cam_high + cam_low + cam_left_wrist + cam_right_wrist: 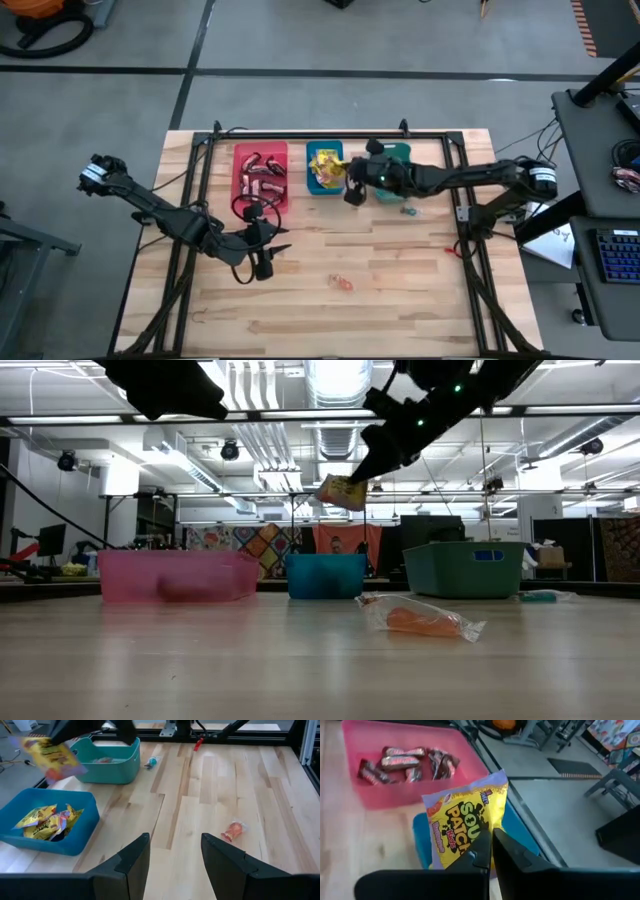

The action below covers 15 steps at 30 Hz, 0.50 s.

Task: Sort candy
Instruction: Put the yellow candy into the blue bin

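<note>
My right gripper is shut on a bright yellow candy packet, held in the air over the blue bin, which holds more yellow packets. Dark brown-red bars lie in the red bin. An orange wrapped candy lies on the bare wood. A small teal twist-wrapped piece lies beside the teal bin. My left gripper is open over the table's near left part, with nothing between its fingers. My right gripper pinches the yellow packet at one edge between its two shut fingers. The fingers slant down toward the table's left. The packet sticks out past the fingertips, tilted and lifted clear above the blue bin.
The three bins stand in a row along the table's far edge: red, blue, teal. A black frame runs around the tabletop. Bare wood lies at the table's near middle and right.
</note>
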Motion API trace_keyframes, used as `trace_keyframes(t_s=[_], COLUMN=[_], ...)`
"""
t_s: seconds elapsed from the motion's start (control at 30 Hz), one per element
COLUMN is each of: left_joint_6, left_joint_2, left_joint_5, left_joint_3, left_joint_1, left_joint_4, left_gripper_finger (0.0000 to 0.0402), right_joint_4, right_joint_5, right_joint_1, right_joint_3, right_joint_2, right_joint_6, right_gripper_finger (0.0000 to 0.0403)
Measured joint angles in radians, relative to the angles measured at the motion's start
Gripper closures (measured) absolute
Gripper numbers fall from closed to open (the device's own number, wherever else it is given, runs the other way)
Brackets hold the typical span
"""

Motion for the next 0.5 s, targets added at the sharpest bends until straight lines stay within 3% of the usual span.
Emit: trace_keyframes(t_s=[0.17, 0.5], left_joint_6=[-0.004, -0.007], left_joint_2=[0.0, 0.002], left_joint_5=[0.0, 0.0], left_joint_3=[0.0, 0.0], left_joint_1=[0.0, 0.0], left_joint_4=[0.0, 0.0], left_gripper_finger=[0.024, 0.024], right_joint_4=[0.104, 0.114], right_joint_5=[-0.051, -0.05], right_joint_1=[-0.051, -0.077], right_joint_3=[0.0, 0.0], right_joint_2=[0.071, 0.171], right_joint_6=[-0.015, -0.047], right_gripper_finger=[0.0394, 0.0394])
